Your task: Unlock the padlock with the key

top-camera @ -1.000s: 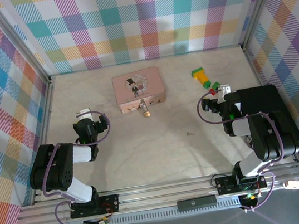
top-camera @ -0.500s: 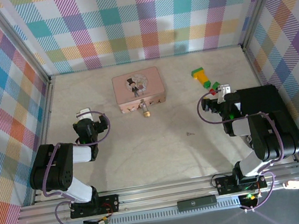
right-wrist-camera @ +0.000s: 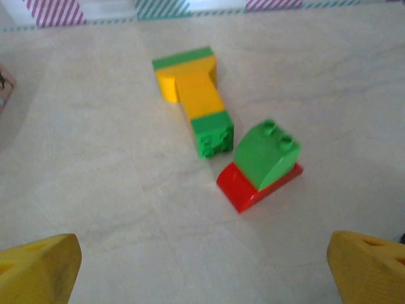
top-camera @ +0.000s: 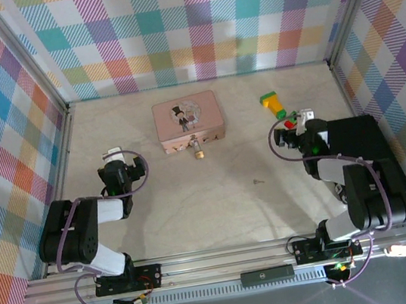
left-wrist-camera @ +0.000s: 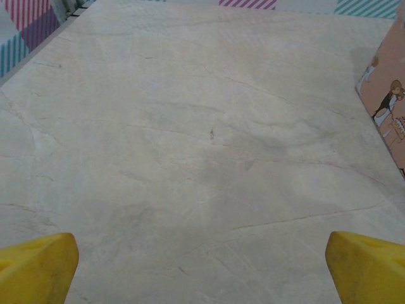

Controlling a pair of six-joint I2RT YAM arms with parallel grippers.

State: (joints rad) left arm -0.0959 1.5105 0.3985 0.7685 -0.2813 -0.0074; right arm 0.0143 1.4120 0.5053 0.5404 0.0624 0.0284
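From above, find the padlock (top-camera: 198,152) at the near edge of the pink tin (top-camera: 187,121), seemingly touching it, and the key (top-camera: 256,181) as a dark sliver alone on the pale table (top-camera: 197,214), nearer the arms and right of the padlock, well apart from it. See the left gripper (top-camera: 114,154) left of the tin and the right gripper (top-camera: 301,117) just near of a yellow and green block (top-camera: 271,102). Through the left wrist, note the left gripper (left-wrist-camera: 202,269) spread wide with nothing between its yellow fingertips (left-wrist-camera: 35,269), bare table ahead, a corner of the tin (left-wrist-camera: 386,107) at the right edge. Through the right wrist, note the right gripper (right-wrist-camera: 202,269) likewise released and empty, fingertips (right-wrist-camera: 370,266) far apart, facing the yellow and green block (right-wrist-camera: 193,101) and, just beside it, a green and red block (right-wrist-camera: 259,164).
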